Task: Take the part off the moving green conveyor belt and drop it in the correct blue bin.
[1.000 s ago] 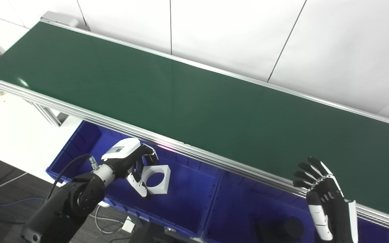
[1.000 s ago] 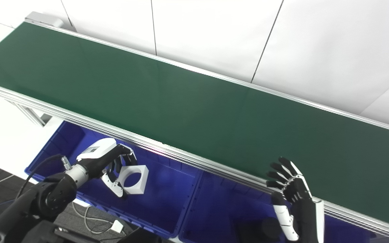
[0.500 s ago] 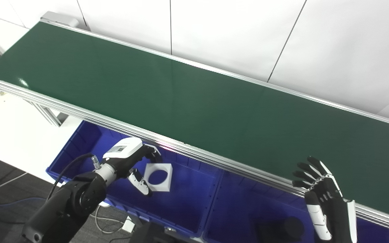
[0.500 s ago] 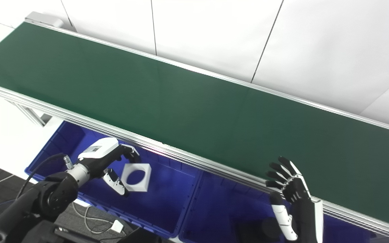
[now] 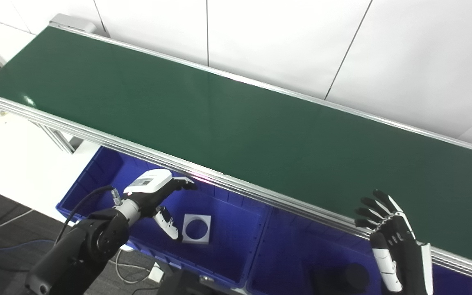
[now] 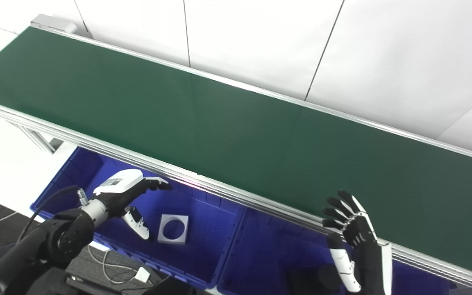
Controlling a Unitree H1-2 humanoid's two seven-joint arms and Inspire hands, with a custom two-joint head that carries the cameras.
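1. Across the frame: long green conveyor belt (image 5: 236, 123), bare.
2. Below its near rail: blue plastic bin (image 5: 228, 250) holds the white square part with a round hole (image 5: 196, 228), lying flat.
3. Left hand (image 5: 160, 196) spread, empty, beside the part.
4. Right hand (image 5: 387, 229) spread, empty.

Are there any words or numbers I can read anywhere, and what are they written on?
No text can be read here.
The white back of the left hand carries a small dark label, too small and blurred to read.
The white square part, the blue bin, the green conveyor belt and the right hand show no writing.
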